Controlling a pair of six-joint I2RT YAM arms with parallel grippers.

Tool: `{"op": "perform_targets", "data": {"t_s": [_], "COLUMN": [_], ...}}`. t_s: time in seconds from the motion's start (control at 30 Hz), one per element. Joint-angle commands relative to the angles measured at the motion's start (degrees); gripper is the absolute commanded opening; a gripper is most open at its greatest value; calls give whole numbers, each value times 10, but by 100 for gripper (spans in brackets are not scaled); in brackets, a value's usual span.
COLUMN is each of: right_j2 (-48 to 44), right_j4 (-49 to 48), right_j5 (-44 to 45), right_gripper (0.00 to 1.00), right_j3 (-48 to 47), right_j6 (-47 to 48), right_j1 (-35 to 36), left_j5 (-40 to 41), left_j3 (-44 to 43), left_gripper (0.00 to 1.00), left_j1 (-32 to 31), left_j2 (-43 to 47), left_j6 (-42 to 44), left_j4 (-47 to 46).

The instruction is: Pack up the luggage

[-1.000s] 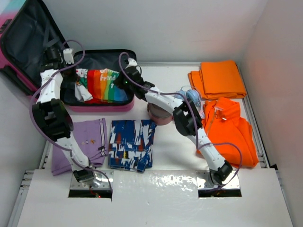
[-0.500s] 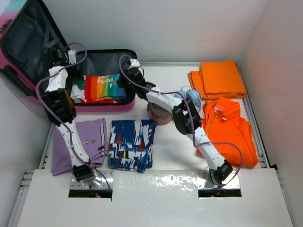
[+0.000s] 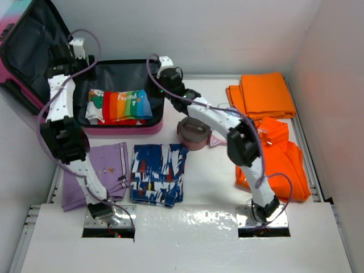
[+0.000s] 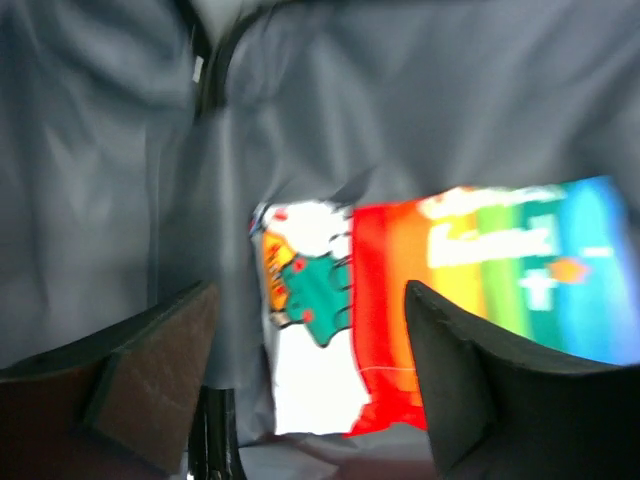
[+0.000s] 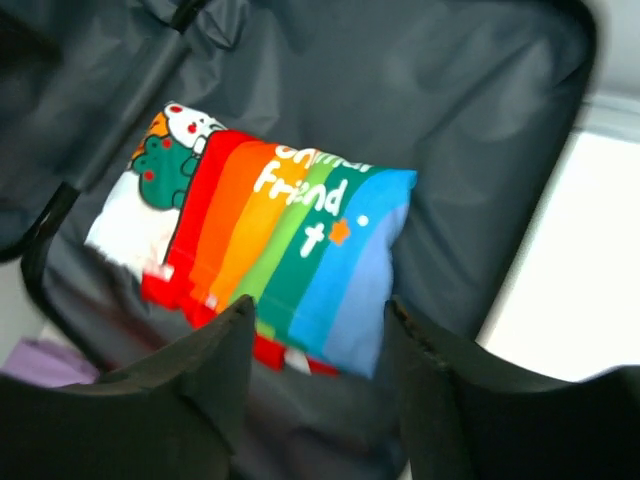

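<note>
Fingers (image 4: 150, 380) of left gripper (image 4: 308, 295) spread apart, empty, hovering over grey lining of the luggage (image 3: 122, 129). Right gripper (image 5: 318, 310) likewise parted, gripping nothing, above rainbow shirt (image 3: 122, 104) lying folded inside. Luggage open at far left of table (image 3: 210, 182), lid raised toward the wall.

Matt grey fabric lining (image 3: 122, 75) of the luggage (image 3: 120, 129), rainbow-printed cloth (image 3: 122, 104)

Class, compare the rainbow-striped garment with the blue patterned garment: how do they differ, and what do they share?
The rainbow-striped garment lies inside the luggage; the blue patterned garment lies on the table outside it. The rainbow-striped one bears white lettering; the blue one shows white streaks, no lettering. Both are folded.
</note>
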State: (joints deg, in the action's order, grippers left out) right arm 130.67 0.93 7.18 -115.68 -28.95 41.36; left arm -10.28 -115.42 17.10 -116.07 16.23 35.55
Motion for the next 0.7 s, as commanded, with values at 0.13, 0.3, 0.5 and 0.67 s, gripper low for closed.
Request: {"op": "perform_targets", "data": {"t_s": [0.13, 0.3, 0.5, 0.67], "right_j2": [-254, -442, -622, -676], "right_j4": [176, 238, 333, 362], "right_j5": [-9, -36, 74, 52], "right_gripper": [66, 69, 74, 77], "right_j3": [169, 373, 511, 561], "right_j6": [78, -30, 85, 119], "right_j1": [-46, -175, -265, -277], "left_j5": [-64, -156, -111, -136], "left_j3": [-17, 5, 82, 55], "left_gripper": [62, 62, 65, 74], "left_j1": [-109, -251, -451, -510], "left_j2": [96, 128, 123, 69], "left_j6": [77, 156, 288, 382], "left_j4": [85, 116, 102, 107]}}
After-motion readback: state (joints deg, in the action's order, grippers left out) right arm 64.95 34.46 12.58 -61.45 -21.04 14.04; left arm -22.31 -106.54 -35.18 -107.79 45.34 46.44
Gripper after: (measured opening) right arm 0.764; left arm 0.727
